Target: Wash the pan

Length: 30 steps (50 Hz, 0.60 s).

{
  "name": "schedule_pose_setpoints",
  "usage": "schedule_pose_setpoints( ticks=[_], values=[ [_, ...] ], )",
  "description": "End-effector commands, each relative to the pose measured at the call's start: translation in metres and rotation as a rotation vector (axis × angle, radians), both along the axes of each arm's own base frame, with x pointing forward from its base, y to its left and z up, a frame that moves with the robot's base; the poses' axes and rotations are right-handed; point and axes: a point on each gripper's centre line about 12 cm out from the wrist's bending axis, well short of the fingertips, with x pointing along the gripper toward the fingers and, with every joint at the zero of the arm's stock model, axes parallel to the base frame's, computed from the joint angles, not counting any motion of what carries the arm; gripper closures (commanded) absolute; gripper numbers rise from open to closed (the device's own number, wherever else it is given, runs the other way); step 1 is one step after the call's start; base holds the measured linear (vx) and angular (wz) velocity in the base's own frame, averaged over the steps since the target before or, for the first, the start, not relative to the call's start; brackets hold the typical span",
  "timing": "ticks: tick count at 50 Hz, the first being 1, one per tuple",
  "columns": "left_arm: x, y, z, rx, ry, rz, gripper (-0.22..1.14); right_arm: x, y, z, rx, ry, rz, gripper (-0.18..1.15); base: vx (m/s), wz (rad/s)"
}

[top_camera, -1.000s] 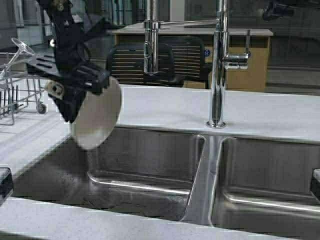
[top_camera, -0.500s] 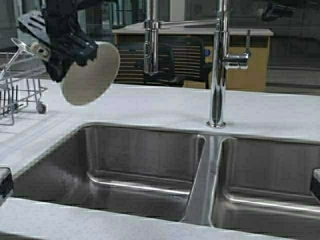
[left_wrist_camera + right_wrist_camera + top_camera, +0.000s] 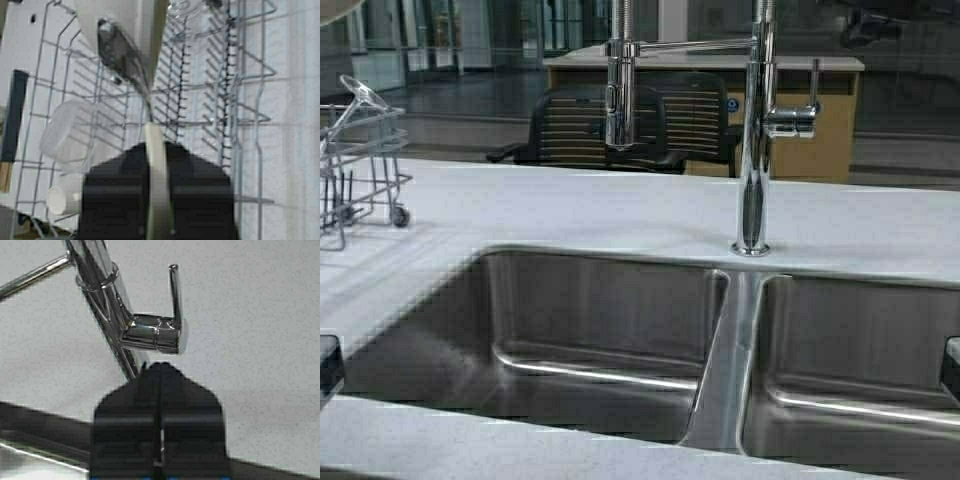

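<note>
Left gripper (image 3: 159, 220) clamps the pan (image 3: 156, 165) by its handle above the dish rack (image 3: 240, 100); washing appears complete, racking remains. Right gripper (image 3: 160, 450), closed and empty, hangs near the faucet lever (image 3: 174, 295).

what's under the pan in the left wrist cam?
The wire dish rack lies below the pan, which the left gripper holds edge-on. In the rack: a clear cup and a small white cup. The gripper body hides whatever is directly beneath.

office or lab break-room kitchen: steel double sink (image 3: 620, 330) set in a white speckled counter (image 3: 620, 210), tall chrome pull-down faucet (image 3: 752, 130), wire dish rack (image 3: 360, 170); behind, mesh office chairs (image 3: 610, 130) at a wood desk (image 3: 820, 110).
</note>
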Motion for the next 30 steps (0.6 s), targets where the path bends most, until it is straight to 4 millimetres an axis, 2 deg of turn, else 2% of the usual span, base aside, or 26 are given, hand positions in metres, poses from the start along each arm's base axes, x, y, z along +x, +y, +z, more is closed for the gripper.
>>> schedule_pose_setpoints(
  ticks=[1,9,18,30],
  values=[
    [-0.005,0.025,0.008,0.022,-0.015,0.067,0.88,0.007,0.002,0.006,-0.002,-0.024,0.005,0.90,0.00,0.00],
    [-0.006,0.048,-0.006,0.021,0.009,0.131,0.88,0.010,0.002,0.002,-0.025,-0.016,0.016,0.90,0.00,0.00],
    [-0.001,0.079,-0.044,0.003,0.065,0.179,0.88,0.011,0.003,0.006,-0.073,-0.032,0.042,0.90,0.00,0.00],
    [0.016,0.113,-0.076,-0.006,0.153,0.228,0.88,0.011,0.003,0.006,-0.073,-0.032,0.042,0.90,0.00,0.02]
  ],
)
